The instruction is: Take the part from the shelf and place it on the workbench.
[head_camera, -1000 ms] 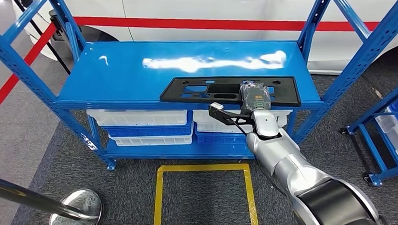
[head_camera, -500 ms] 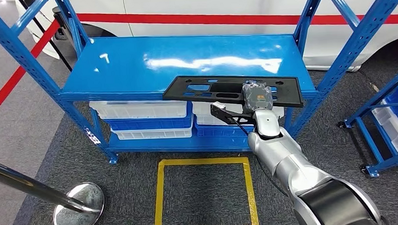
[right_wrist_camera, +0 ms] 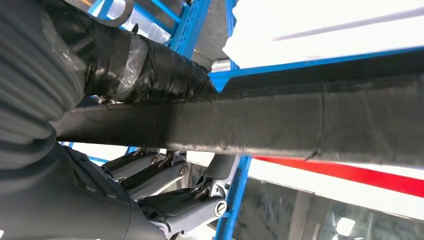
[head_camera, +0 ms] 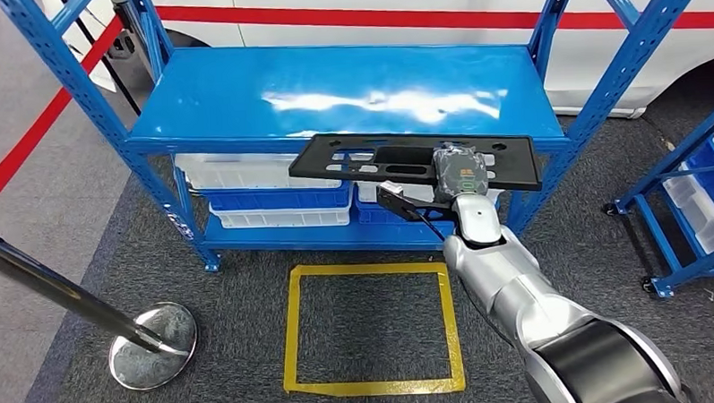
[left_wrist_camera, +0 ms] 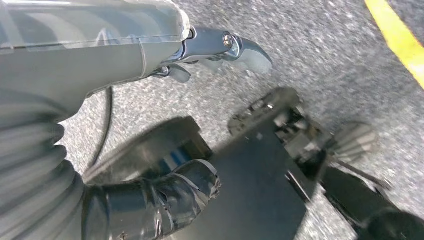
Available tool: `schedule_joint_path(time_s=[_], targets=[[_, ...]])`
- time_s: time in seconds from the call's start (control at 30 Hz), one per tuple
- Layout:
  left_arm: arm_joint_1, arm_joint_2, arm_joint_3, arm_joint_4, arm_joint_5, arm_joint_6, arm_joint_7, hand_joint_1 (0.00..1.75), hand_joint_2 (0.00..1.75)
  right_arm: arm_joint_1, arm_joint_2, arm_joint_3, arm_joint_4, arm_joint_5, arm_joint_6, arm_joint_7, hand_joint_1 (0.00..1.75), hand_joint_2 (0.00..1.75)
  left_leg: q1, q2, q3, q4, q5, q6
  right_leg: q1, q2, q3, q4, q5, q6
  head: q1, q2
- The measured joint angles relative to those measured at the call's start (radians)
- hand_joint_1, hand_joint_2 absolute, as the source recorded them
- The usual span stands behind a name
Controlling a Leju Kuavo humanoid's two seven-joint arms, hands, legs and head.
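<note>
- Right hand: silver arm reaching forward, fingers clamped around long flat black plastic part at blue metal shelf front edge.
- Left hand: hanging over grey carpet, grip indeterminate.

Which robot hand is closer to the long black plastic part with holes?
The right hand is closer: it grips the long black plastic part at the blue shelf's front edge. The left hand hangs down over the grey carpet, away from the part.

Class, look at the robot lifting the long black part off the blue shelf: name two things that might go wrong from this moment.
1. The right hand grips the black part well toward one end, so the long free end may sag or twist out of the fingers.
2. The part lies between the shelf's blue uprights; swinging it out might knock one.
</note>
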Motion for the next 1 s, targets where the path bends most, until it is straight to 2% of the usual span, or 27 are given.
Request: schedule_joint_path(time_s=[0.03,0.07,0.13,0.17,0.2,0.23,0.27,0.3,0.33,0.37,0.4,0.43,0.5,0.53,0.57,0.63,0.67,0.7,0.73,0.77,0.8,0.83,0.87,0.9,0.93,1.0], targets=[[0.001,0.000,0.000,0.000,0.000,0.000,0.000,0.00,1.75,0.002,-0.001,0.000,0.001,-0.001,0.000,-0.001,1.75,1.75,0.001,0.002,-0.008,-0.003,0.012,0.010,-0.001,0.001,-0.005,0.009,-0.018,0.005,0.000,0.000],[0.001,0.000,0.000,0.000,0.000,0.000,0.000,0.00,1.75,0.003,-0.002,0.000,0.001,-0.001,0.000,-0.001,1.75,1.75,0.002,0.004,-0.018,-0.007,0.026,0.019,-0.002,0.003,-0.015,0.038,-0.055,0.008,0.001,0.000],[0.000,0.000,0.000,0.000,0.000,0.000,0.000,0.00,1.75,0.004,-0.003,0.000,0.002,-0.003,0.000,-0.001,1.75,1.75,0.000,0.006,-0.045,-0.007,0.050,0.031,-0.004,0.005,-0.044,0.151,-0.162,0.011,0.001,0.000],[0.000,0.000,0.000,0.000,0.000,0.000,0.000,0.00,1.75,0.004,-0.003,0.000,0.002,-0.004,0.000,-0.001,1.75,1.75,-0.002,0.006,-0.062,-0.006,0.062,0.032,-0.004,0.005,-0.058,0.219,-0.202,0.013,0.001,0.000],[-0.001,0.000,0.000,0.000,0.000,0.000,0.000,0.00,1.75,0.005,-0.003,0.000,0.002,-0.005,0.000,-0.001,1.75,1.75,-0.004,0.007,-0.079,-0.004,0.073,0.033,-0.004,0.006,-0.064,0.272,-0.218,0.014,0.001,0.000],[0.000,0.000,0.000,0.000,-0.001,0.000,0.000,0.00,1.75,0.006,-0.003,0.000,0.003,-0.006,0.000,-0.002,1.75,1.75,-0.005,0.007,-0.097,-0.001,0.085,0.032,-0.004,0.006,-0.054,0.296,-0.207,0.014,0.000,0.000],[0.000,0.000,-0.001,0.000,-0.003,0.000,0.000,0.00,1.75,0.008,-0.003,0.000,0.003,-0.007,0.000,-0.003,1.75,1.75,-0.006,0.007,-0.114,0.003,0.095,0.030,-0.004,0.006,-0.027,0.284,-0.180,0.012,0.000,0.000],[0.000,0.000,-0.001,0.000,-0.004,0.000,-0.001,0.00,1.75,0.009,-0.003,0.000,0.003,-0.008,-0.001,-0.004,1.75,1.75,-0.006,0.007,-0.129,0.009,0.103,0.028,-0.003,0.006,0.018,0.237,-0.154,0.009,0.000,0.000],[0.000,0.000,-0.001,0.000,-0.006,0.000,-0.001,0.00,1.75,0.009,-0.003,0.000,0.003,-0.010,-0.002,-0.006,1.75,1.75,-0.007,0.006,-0.143,0.016,0.111,0.024,-0.001,0.006,0.074,0.167,-0.147,0.004,0.001,0.000],[0.000,0.000,-0.002,0.000,-0.006,0.001,-0.002,0.00,1.75,0.009,-0.003,0.000,0.002,-0.012,-0.003,-0.008,1.75,1.75,-0.008,0.006,-0.153,0.021,0.118,0.019,0.002,0.006,0.121,0.102,-0.156,-0.001,0.000,0.000],[0.000,0.000,-0.003,0.000,-0.006,0.001,-0.003,0.00,1.75,0.009,-0.004,0.000,0.001,-0.015,-0.006,-0.010,1.75,1.75,-0.009,0.006,-0.158,0.023,0.125,0.013,0.005,0.006,0.152,0.052,-0.171,-0.006,0.000,0.000],[0.000,0.000,-0.004,0.000,-0.006,0.001,-0.003,0.00,1.75,0.008,-0.005,0.000,0.001,-0.018,-0.008,-0.012,1.75,1.75,-0.009,0.006,-0.161,0.022,0.134,0.006,0.009,0.006,0.166,0.025,-0.184,-0.011,0.000,0.000],[0.000,0.000,-0.006,0.000,-0.006,0.001,-0.004,0.00,1.75,0.008,-0.008,0.000,0.001,-0.027,-0.013,-0.017,1.75,1.75,-0.007,0.006,-0.164,0.018,0.145,-0.007,0.009,0.005,0.157,0.014,-0.169,-0.025,0.000,0.000],[0.000,0.001,-0.007,0.000,-0.005,0.002,-0.004,0.00,1.75,0.008,-0.010,0.000,0.000,-0.032,-0.015,-0.020,1.75,1.75,-0.007,0.005,-0.170,0.025,0.133,-0.012,0.006,0.004,0.150,0.011,-0.157,-0.034,0.000,0.000],[0.002,0.001,-0.008,0.000,-0.004,0.003,-0.004,0.00,1.75,0.008,-0.011,0.000,0.000,-0.039,-0.016,-0.025,1.75,1.75,-0.006,0.004,-0.180,0.051,0.100,-0.017,0.004,0.003,0.141,0.006,-0.144,-0.042,0.000,0.000],[0.003,0.001,-0.009,0.000,0.000,0.006,-0.006,0.00,1.75,0.008,-0.015,-0.003,0.000,-0.056,-0.019,-0.036,1.75,1.75,-0.004,0.004,-0.211,0.157,0.001,-0.026,0.003,0.002,0.115,0.004,-0.119,-0.052,-0.001,0.000],[0.003,0.001,-0.010,0.000,0.002,0.007,-0.006,0.00,1.75,0.009,-0.018,-0.005,-0.001,-0.064,-0.019,-0.041,1.75,1.75,-0.003,0.004,-0.224,0.222,-0.037,-0.029,0.003,0.002,0.101,0.004,-0.107,-0.054,-0.001,0.000],[0.003,0.002,-0.011,0.000,0.004,0.009,-0.007,0.00,1.75,0.010,-0.022,-0.007,-0.001,-0.069,-0.020,-0.044,1.75,1.75,-0.003,0.004,-0.228,0.272,-0.053,-0.032,0.004,0.002,0.086,0.005,-0.096,-0.053,-0.001,0.000],[0.003,0.002,-0.013,0.000,0.004,0.010,-0.007,0.00,1.75,0.012,-0.026,-0.009,-0.001,-0.073,-0.020,-0.047,1.75,1.75,-0.003,0.004,-0.218,0.293,-0.046,-0.032,0.004,0.001,0.072,0.006,-0.086,-0.052,-0.002,0.000],[0.003,0.002,-0.014,0.000,0.005,0.010,-0.007,0.00,1.75,0.013,-0.029,-0.011,-0.001,-0.075,-0.020,-0.048,1.75,1.75,-0.003,0.004,-0.193,0.283,-0.025,-0.031,0.005,0.001,0.058,0.008,-0.076,-0.050,-0.002,0.000],[0.003,0.002,-0.015,0.000,0.005,0.010,-0.008,0.00,1.75,0.013,-0.032,-0.014,-0.001,-0.077,-0.020,-0.049,1.75,1.75,-0.003,0.004,-0.151,0.239,-0.001,-0.028,0.005,0.002,0.045,0.009,-0.066,-0.048,-0.002,0.000],[0.003,0.003,-0.016,0.000,0.005,0.010,-0.008,0.00,1.75,0.014,-0.034,-0.017,-0.002,-0.078,-0.020,-0.049,1.75,1.75,-0.004,0.004,-0.098,0.172,0.009,-0.022,0.005,0.002,0.035,0.011,-0.058,-0.044,-0.002,0.000],[0.002,0.003,-0.016,0.000,0.006,0.011,-0.009,0.00,1.75,0.014,-0.037,-0.020,-0.004,-0.079,-0.021,-0.049,1.75,1.75,-0.006,0.003,-0.046,0.100,0.006,-0.016,0.006,0.002,0.028,0.012,-0.050,-0.040,-0.002,0.000],[0.001,0.004,-0.016,0.000,0.007,0.012,-0.009,0.00,1.75,0.014,-0.039,-0.022,-0.005,-0.082,-0.023,-0.049,1.75,1.75,-0.009,0.002,-0.009,0.044,-0.001,-0.010,0.006,0.002,0.023,0.011,-0.041,-0.035,-0.001,0.000],[0.001,0.004,-0.016,0.000,0.009,0.012,-0.010,0.00,1.75,0.014,-0.042,-0.025,-0.006,-0.084,-0.026,-0.050,1.75,1.75,-0.012,0.002,0.011,0.009,-0.009,-0.005,0.006,0.001,0.021,0.009,-0.033,-0.029,-0.001,0.000],[0.002,0.004,-0.017,0.000,0.010,0.013,-0.011,0.00,1.75,0.015,-0.048,-0.031,-0.006,-0.090,-0.032,-0.053,1.75,1.75,-0.013,0.003,0.008,-0.009,0.003,0.007,0.005,0.001,0.018,0.002,-0.017,-0.016,-0.001,0.000]])
